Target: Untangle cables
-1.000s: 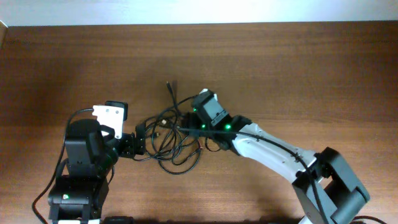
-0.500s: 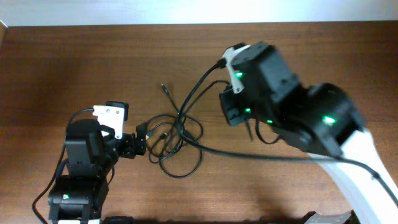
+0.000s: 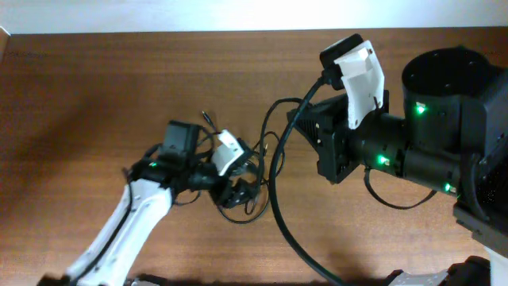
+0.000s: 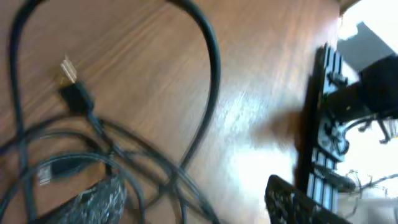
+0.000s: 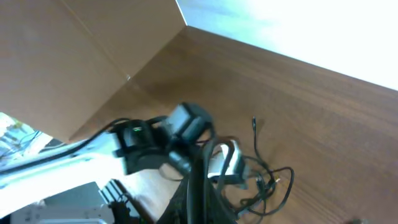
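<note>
From above, the thin black cables with small metallic plug ends (image 3: 252,176) lie in a loose tangle of loops on the brown wooden counter (image 3: 95,79), a little left of its middle. The left gripper (image 3: 235,193) hovers above the tangle, over its nearer loops, with strands running out on either side. Its dark fingers merge with the cords, but it is partly open, not clamped on a strand. One free cable end (image 3: 205,117) pokes out toward the far edge, clear of the heap. The right gripper (image 3: 324,151) hangs high above the counter, to the right of the cables and apart from them, and its jaws are shut. A thicker black wire (image 3: 275,191) fixed to that arm sweeps down past the tangle's right side.

From the left wrist, the cables sit right beneath the camera, with several strands crossing at the lower left. A black plug with a gold-coloured tip (image 4: 73,84) lies flat on the wood. A second plug (image 4: 48,176) shows blurred among the strands. The picture is smeared.

From the right wrist, looking down from well above, the cables (image 5: 270,179) read as a small loose scribble at the tip of the white left arm (image 5: 74,152). One end (image 5: 254,122) stretches away from the rest. A tan cardboard wall (image 5: 81,56) borders the counter.
</note>
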`<state>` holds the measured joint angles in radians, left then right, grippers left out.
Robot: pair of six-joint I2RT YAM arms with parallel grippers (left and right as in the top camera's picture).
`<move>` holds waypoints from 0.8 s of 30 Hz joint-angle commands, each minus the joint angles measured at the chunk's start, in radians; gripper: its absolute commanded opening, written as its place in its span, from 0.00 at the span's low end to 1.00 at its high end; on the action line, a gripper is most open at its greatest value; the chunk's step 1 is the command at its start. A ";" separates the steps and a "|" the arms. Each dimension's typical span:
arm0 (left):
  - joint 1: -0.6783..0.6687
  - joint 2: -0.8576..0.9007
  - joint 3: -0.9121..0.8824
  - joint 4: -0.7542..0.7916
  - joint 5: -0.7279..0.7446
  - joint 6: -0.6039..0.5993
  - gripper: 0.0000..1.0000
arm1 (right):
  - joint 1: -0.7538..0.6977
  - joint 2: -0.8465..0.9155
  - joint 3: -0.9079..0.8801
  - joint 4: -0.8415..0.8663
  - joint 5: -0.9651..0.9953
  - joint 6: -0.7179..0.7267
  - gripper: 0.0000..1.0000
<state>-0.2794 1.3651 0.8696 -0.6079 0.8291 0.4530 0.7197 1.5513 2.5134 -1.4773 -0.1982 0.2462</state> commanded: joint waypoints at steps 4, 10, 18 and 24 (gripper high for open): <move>-0.135 0.211 0.008 0.218 0.020 0.008 0.73 | 0.000 -0.113 0.017 0.039 -0.150 -0.007 0.04; -0.139 0.227 0.008 0.222 -0.201 -0.022 0.73 | 0.000 -0.336 0.017 0.037 0.245 -0.032 0.04; -0.136 0.226 0.008 0.232 -0.388 -0.110 0.73 | 0.000 -0.504 -0.013 -0.037 0.650 -0.032 0.04; -0.136 0.226 0.008 0.239 -0.380 -0.128 0.76 | 0.000 -0.407 -0.150 -0.020 0.831 -0.105 0.04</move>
<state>-0.4168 1.5826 0.8700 -0.3695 0.4583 0.3397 0.7212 1.0752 2.3783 -1.5112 0.5465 0.2031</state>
